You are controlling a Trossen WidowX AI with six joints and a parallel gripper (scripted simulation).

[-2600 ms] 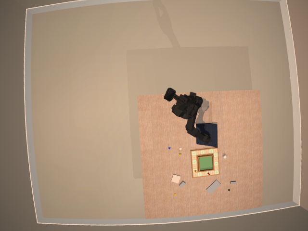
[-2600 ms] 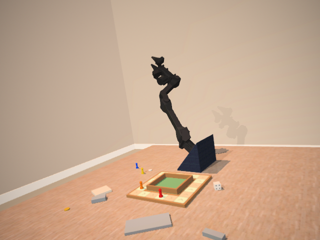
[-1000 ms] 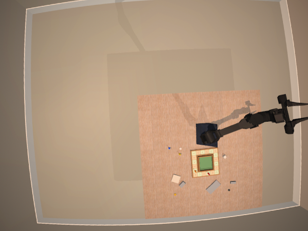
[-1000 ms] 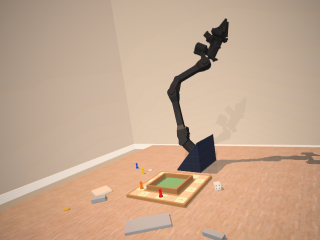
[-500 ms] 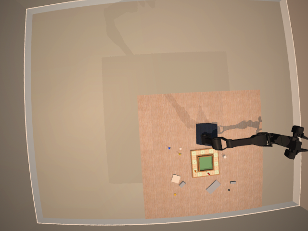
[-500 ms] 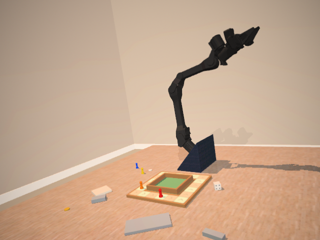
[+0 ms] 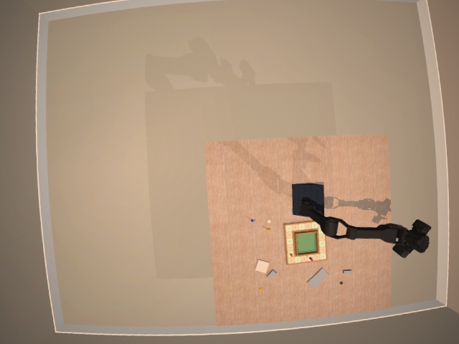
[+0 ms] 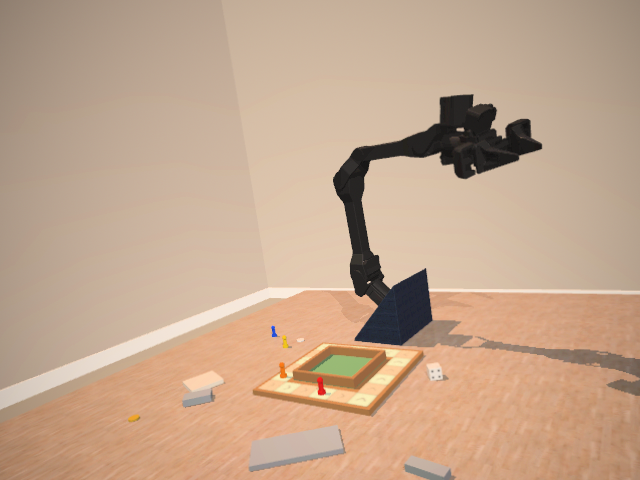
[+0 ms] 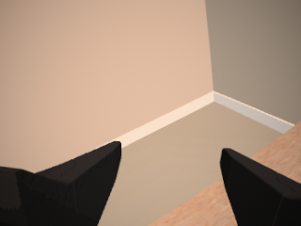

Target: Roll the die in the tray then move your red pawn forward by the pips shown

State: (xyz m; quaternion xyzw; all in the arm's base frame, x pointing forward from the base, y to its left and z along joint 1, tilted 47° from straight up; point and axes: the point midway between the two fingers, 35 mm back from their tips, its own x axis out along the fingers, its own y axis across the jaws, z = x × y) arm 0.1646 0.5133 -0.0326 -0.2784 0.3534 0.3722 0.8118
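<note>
While the arm reaches out high above the surface (image 8: 516, 413), its hand (image 8: 509, 146) hangs in the air with fingers apart and nothing between them. In the wrist view the two dark fingertips frame only wall, baseboard and a strip of floor. Far below the hand, the white die (image 8: 434, 371) lies on the wood surface just beside the board (image 8: 392, 390), on the side nearer the hand. On the board's near edge track stands the red pawn (image 8: 321, 385), with an orange pawn (image 8: 282, 369) at the corner to its left. At the board's centre sits the green-floored tray (image 8: 356, 381).
</note>
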